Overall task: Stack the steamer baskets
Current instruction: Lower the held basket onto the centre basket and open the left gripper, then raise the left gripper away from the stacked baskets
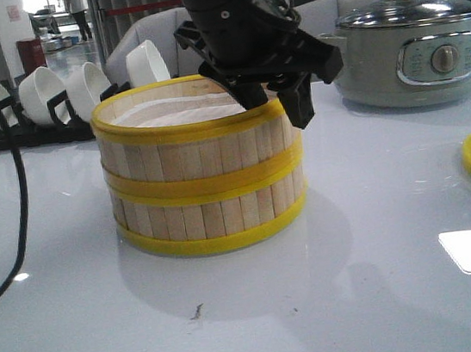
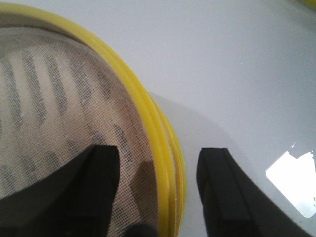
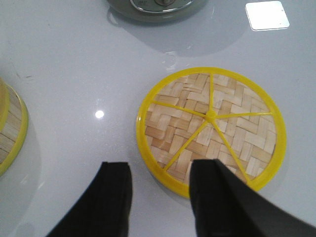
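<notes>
Straddling the rim of the upper steamer basket point(image 1: 186, 130), my left gripper point(image 2: 158, 190) is spread wide, one finger over the white paper liner point(image 2: 54, 108) inside and the other out beyond the wall, with daylight on both sides of the yellow band and nothing clasped. Below that basket sits the lower steamer basket point(image 1: 211, 218), and the two look seated one on the other on the table point(image 1: 263, 320), though in my left wrist view a sliver of the lower rim peeks past the upper one, so I judge the stack a shade off-centre. My right gripper point(image 3: 160, 197) hangs off to the side, likewise parted and empty, just short of the woven lid point(image 3: 211, 126), whose near edge lies between and beneath its fingers. Farther out stand the electric pot point(image 1: 414, 48) and a rack of white bowls point(image 1: 43, 97). The risk I see is in lifting away: if the inner finger drags the liner or catches the rim, it could tip or slide the top basket off its seat.
</notes>
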`<state>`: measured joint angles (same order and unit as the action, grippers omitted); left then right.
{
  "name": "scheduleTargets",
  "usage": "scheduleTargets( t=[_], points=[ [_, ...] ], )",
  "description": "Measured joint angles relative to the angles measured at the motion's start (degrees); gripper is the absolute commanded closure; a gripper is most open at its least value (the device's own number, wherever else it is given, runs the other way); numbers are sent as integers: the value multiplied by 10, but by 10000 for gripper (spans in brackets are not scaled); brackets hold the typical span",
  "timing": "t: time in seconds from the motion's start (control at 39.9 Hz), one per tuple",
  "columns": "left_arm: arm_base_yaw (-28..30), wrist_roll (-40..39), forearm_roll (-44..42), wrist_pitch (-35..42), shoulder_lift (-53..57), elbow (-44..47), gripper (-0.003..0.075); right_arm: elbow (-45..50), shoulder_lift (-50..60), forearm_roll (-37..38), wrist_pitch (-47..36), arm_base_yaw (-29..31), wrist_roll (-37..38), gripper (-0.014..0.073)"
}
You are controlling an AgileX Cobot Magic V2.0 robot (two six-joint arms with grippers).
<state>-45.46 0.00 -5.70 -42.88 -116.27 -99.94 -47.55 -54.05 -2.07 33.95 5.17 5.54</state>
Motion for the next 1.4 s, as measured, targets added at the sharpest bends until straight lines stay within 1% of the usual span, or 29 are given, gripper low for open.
scheduleTargets(
  t=[0.28, 0.45, 0.53, 0.58, 0.68, 0.73, 0.78, 0.8, 0.85, 0.98, 1.2, 1.3, 1.4],
  points=[
    [0, 0, 9, -4, 0, -27, 275, 0, 0, 0, 0, 0, 0, 204],
    [0, -8, 10, -20, 0, -64, 276, 0, 0, 0, 0, 0, 0, 204],
    [0, -17, 10, -33, 0, -85, 288, 0, 0, 0, 0, 0, 0, 204],
    [1, -19, 10, -42, 0, -103, 328, 0, 0, 0, 0, 0, 0, 204],
    [7, -20, 9, -61, 0, -134, 460, 0, 0, 0, 0, 0, 0, 204],
    [14, -22, 9, -63, 3, -145, 570, 0, 0, 0, 0, 0, 0, 204],
    [25, -22, 9, -64, 9, -150, 648, 0, 0, 0, 0, 0, 0, 204],
    [30, -23, 9, -64, 13, -150, 638, 0, 0, 0, 0, 0, 0, 204],
    [47, -23, 10, -66, 24, -151, 624, 0, 0, 0, 0, 0, 0, 204],
    [101, -32, 10, -72, 66, -152, 631, 0, 0, 0, 0, 0, 0, 209],
    [240, -38, 11, -96, 145, -154, 631, 0, 0, 0, 0, 0, 0, 223],
    [298, -39, 11, -104, 183, -133, 631, 0, 0, 0, -1, 0, 0, 223],
    [344, -40, 13, -98, 234, -79, 631, 0, 0, 0, -1, 0, 0, 223]
  ],
)
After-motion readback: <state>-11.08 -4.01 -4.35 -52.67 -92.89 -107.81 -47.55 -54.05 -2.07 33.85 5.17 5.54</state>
